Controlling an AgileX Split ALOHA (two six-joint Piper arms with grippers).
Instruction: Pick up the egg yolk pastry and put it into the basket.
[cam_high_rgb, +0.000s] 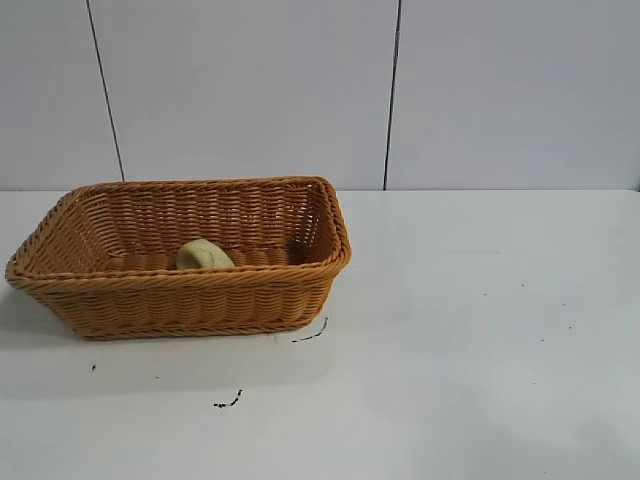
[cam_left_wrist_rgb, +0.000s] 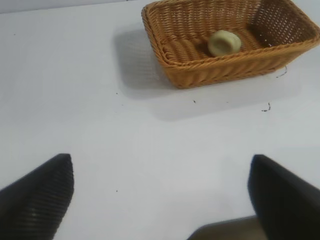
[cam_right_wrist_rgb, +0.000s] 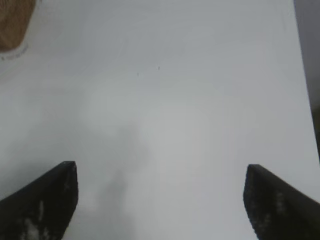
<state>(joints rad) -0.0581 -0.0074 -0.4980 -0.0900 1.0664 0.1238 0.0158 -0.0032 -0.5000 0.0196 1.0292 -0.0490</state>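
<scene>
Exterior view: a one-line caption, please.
Egg yolk pastry lies inside the wicker basket on the white table; no arm in view.

White tabletop (cam_high_rgb: 480, 330), matte, carrying small dark specks and two short black squiggle marks (cam_high_rgb: 228, 402). Behind it, a pale grey wall (cam_high_rgb: 250, 90) divided by thin dark vertical seams (cam_high_rgb: 392, 95).

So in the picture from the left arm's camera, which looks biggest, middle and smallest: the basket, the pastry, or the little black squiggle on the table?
1. The basket, by far the largest.
2. The egg yolk pastry, lying inside the basket.
3. The black squiggle on the table, smallest.
</scene>
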